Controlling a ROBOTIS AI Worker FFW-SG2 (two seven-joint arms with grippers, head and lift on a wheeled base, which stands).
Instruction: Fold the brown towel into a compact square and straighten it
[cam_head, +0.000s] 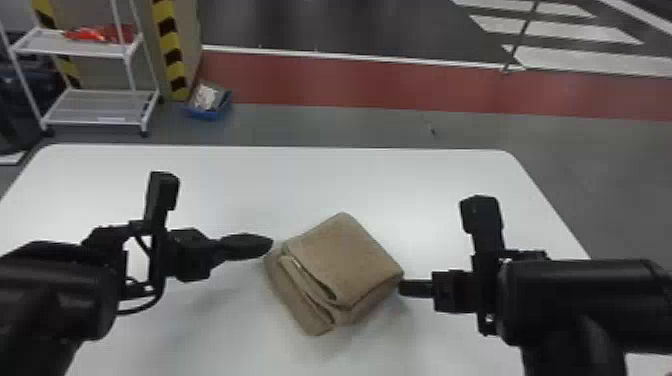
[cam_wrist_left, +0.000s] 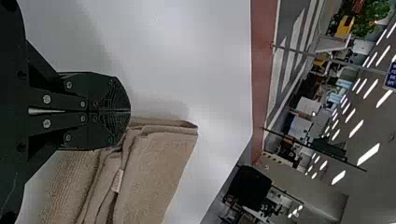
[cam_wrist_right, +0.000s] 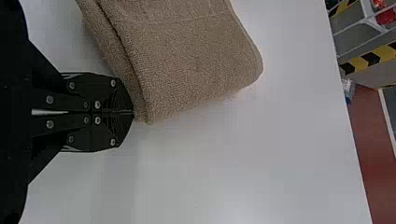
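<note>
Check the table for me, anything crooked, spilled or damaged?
The brown towel sits askew to the far edge of the white table, and its lower layers jut out past the top one on the near left side. I see no spill or damage.

1. This is looking like a workshop or lab hall.
2. Head view, upper left: hazard stripes (cam_head: 171, 56) are edging a beige pillar (cam_head: 189, 42).
3. Head view, upper right: a red floor band (cam_head: 425, 85) is running across.
4. Left wrist view: rows of ceiling lights (cam_wrist_left: 369, 154) are glowing.
</note>
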